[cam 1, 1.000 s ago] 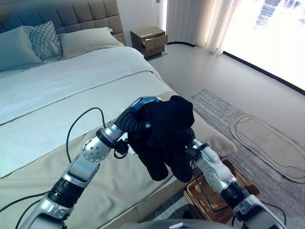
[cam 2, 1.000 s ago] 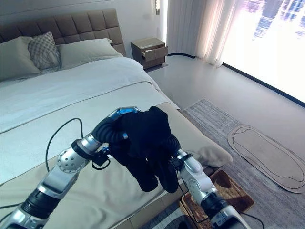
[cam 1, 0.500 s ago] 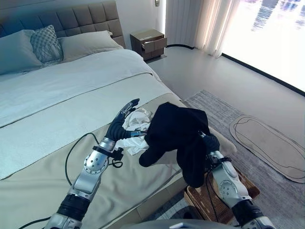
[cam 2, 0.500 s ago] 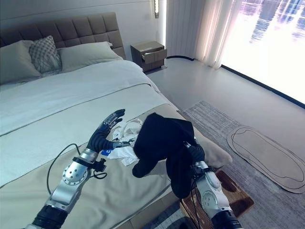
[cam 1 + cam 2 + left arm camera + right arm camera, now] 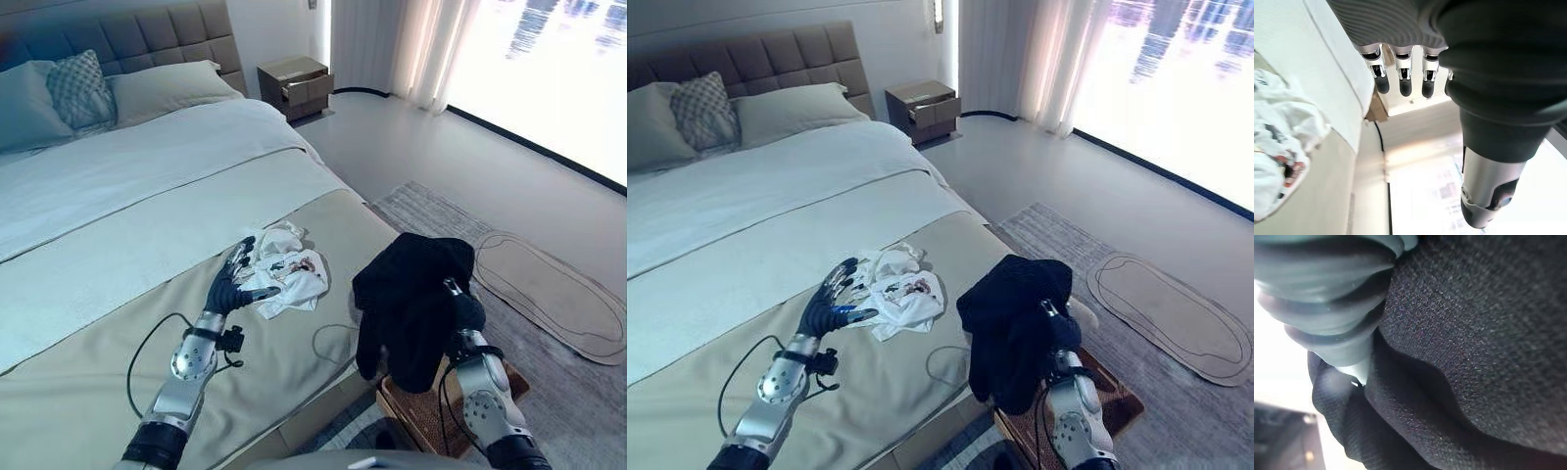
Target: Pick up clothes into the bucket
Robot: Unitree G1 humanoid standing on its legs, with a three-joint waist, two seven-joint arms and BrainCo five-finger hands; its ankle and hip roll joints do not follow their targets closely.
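Observation:
A black garment hangs draped over my right hand past the bed's foot edge, above a brown wicker basket on the floor. In the right wrist view the black cloth fills most of the picture beyond the ribbed cover. A crumpled white cloth with red and dark print lies on the beige bedspread. My left hand hovers open just left of it, fingers straight, with the white cloth beside them.
The bed runs back to pillows and a padded headboard. A wooden nightstand stands by the curtains. On the grey rug lies an oval beige mat, right of the basket.
My right hand has carried the black garment right and down, off the bed to over the basket. My left hand let go of it and came down open beside the uncovered white cloth.

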